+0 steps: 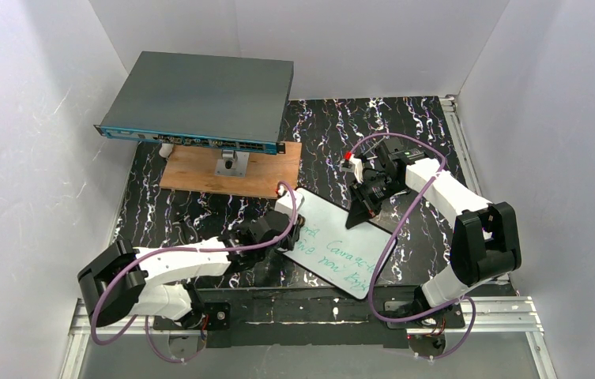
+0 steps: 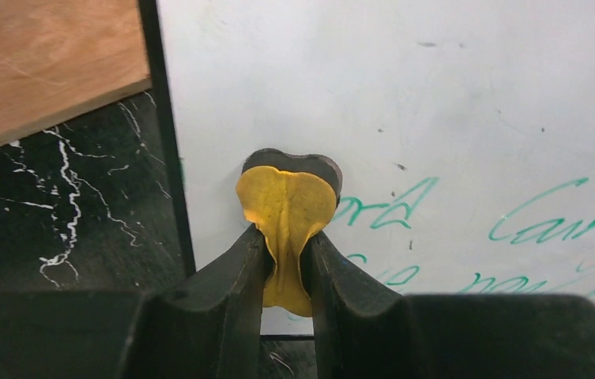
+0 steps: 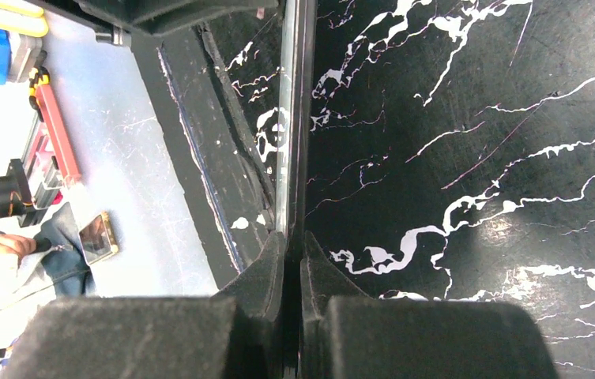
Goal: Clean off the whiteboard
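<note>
1. Whiteboard (image 1: 333, 237) sits just toward 6 o'clock of the middle of the counter (image 1: 325, 126) in the top view, its long side slanting from 10 to 4 o'clock. Whether it lies flat or tilted I cannot tell.
2. Left pincer (image 2: 288, 257) is nearly closed, pinching a yellow cloth (image 2: 286, 205) held against the board near its 9 o'clock edge. A dark rounded piece (image 2: 294, 160) peeks out behind the cloth, its nature unclear.
3. Green writing (image 2: 389, 207) runs toward 3 o'clock of the cloth. The frame cuts the words off, and in the top view the left wrist covers their start.
4. Right pincer (image 3: 292, 257) is clamped tight on the board's 1 o'clock edge. Its camera sees the board only edge-on, a thin strip, face hidden.
5. Wooden plank (image 1: 231, 170) and grey box (image 1: 199, 95) stand at 11 o'clock, the box hiding the plank's far edge.
</note>
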